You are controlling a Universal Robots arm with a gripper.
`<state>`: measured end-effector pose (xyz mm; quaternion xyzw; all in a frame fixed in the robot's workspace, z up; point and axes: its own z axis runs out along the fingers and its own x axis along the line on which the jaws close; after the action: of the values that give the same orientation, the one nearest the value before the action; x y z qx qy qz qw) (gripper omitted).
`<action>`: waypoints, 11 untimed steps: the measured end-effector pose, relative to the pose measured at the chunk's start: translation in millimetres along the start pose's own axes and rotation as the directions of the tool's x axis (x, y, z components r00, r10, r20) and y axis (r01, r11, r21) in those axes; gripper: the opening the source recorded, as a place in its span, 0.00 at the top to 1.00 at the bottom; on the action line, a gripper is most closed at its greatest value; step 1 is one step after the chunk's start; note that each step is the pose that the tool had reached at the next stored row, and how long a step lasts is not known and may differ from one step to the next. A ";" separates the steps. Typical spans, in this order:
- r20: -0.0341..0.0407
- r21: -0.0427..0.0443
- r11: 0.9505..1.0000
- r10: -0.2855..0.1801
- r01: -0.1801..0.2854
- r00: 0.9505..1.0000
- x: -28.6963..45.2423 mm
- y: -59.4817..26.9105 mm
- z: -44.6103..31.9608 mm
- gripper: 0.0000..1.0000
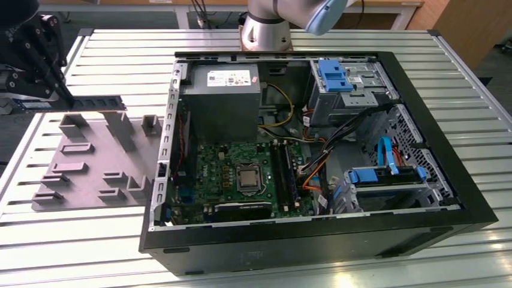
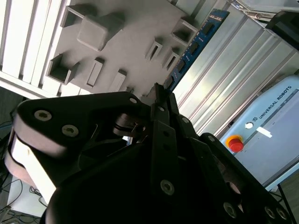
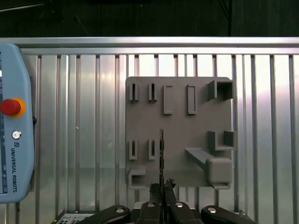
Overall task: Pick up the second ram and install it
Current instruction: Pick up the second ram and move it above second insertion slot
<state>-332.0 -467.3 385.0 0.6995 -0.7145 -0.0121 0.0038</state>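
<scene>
Black gripper point(image 3: 161, 187) jaws clamped on thin green-blue ram strip point(image 1: 92, 103), apparently lifted above grey plastic fixture tray point(image 1: 92, 159); open black computer case point(image 1: 320, 240) just beside tray.

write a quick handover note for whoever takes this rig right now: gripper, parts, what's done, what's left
Gripper: shut on the second ram, which it holds level and on edge; both wrist views show the board running straight out from the fingertips.
Where: the ram is above the grey fixture and looks lifted clear of it, at the exterior view's left of the open computer case.
Done: the pick-up.
Left: the install. The ram is not yet over the motherboard, and the memory slots are well away from it, inside the case.
</scene>
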 end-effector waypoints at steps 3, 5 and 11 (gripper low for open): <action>0.000 0.000 1.000 0.000 0.000 1.000 -0.1 -2.9 -0.1 0.86; 0.000 0.000 1.000 0.000 0.000 1.000 -0.1 -4.9 -0.1 0.86; 0.000 0.000 1.000 0.000 0.000 1.000 -0.2 -10.8 -0.2 0.86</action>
<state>-321.3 -467.3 385.0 0.6995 -0.7145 -0.0121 0.0037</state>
